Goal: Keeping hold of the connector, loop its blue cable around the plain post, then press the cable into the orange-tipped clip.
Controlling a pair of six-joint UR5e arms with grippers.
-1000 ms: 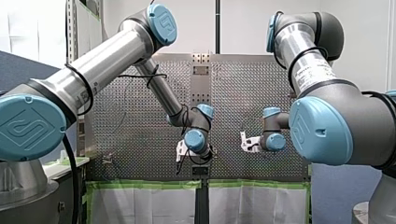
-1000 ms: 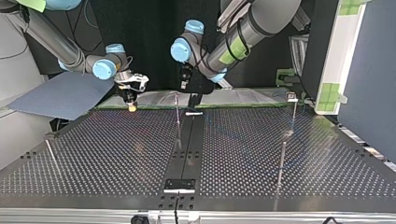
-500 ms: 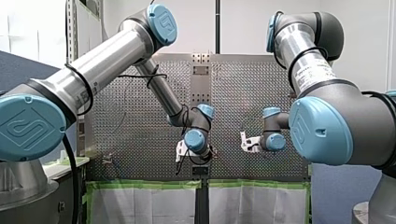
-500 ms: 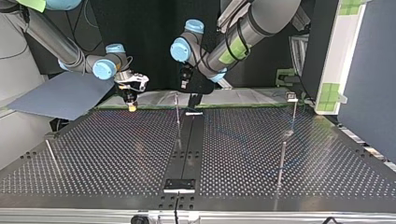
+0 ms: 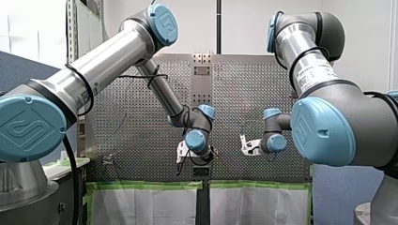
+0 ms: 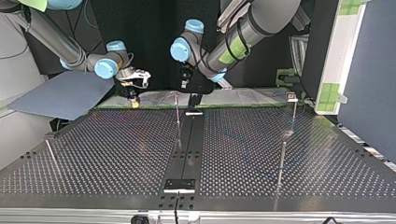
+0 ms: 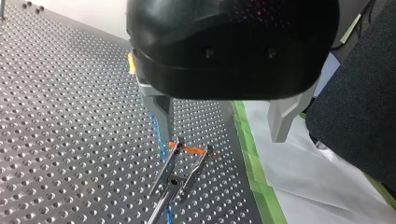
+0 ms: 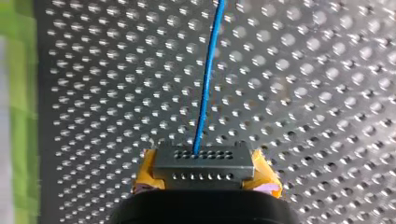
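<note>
**Inspector:** Begin at the top view's left. What holds the connector?

**Operator:** My right gripper (image 6: 134, 102), low over the far edge of the table (image 6: 116, 154). In the right wrist view its yellow pads (image 8: 145, 175) are clenched on the connector (image 8: 204, 163). The blue cable (image 8: 208, 74) leaves it straight and runs ahead over the holes. Judgement: it is held out there to draw the cable taut toward the clip.

**Inspector:** The middle?

**Operator:** The clip (image 7: 189, 150), orange-tipped, stands on a thin stem. My left gripper (image 7: 219, 126) hangs above it, its metal fingers (image 7: 159, 109) spread and grasping nothing. The cable passes close beside one prong. Whether it sits in the fork cannot be told. Judgement: the spread fingers are poised to push it down.

**Inspector:** The right?

**Operator:** A plain post (image 6: 281, 158) and a second post (image 6: 294, 112) behind it stand well apart from both grippers. The cable is too thin to trace there, so a loop cannot be confirmed.

**Inspector:** Clearances?

**Operator:** Green tape (image 7: 254, 172) marks the table edge just beside the clip, so room on that side is short. The grippers are near each other but apart. The wide stretch of table between the posts offers room for a sweep.
</note>
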